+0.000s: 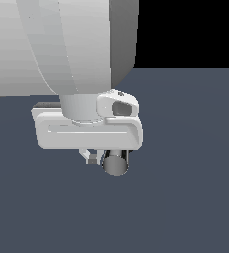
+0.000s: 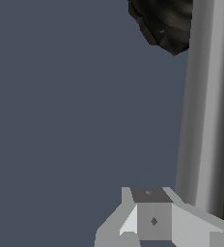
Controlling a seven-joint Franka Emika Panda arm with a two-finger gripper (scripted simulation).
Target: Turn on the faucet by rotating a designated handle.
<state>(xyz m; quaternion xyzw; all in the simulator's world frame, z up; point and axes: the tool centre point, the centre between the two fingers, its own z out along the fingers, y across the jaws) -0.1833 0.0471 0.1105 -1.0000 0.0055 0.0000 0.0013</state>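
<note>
No real room here, only a bare simulated scene: a flat, unmarked slate-blue ground [image 1: 185,207] fills the lower frame, plain black void [image 1: 190,29] sits at the upper right, and most surfaces look smooth, computer-rendered and untextured.

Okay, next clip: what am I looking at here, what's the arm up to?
A simulated white robot arm has its gripper low over a dark grey-blue surface, right at a small faucet. In the exterior view the shiny silver cylindrical handle pokes out from under the gripper body, round end toward the camera. In the wrist view the same bar runs alongside one of the fingers, with the faucet's black ridged base beyond it. Whether the fingers touch the handle, or are open or shut, cannot be told.
</note>
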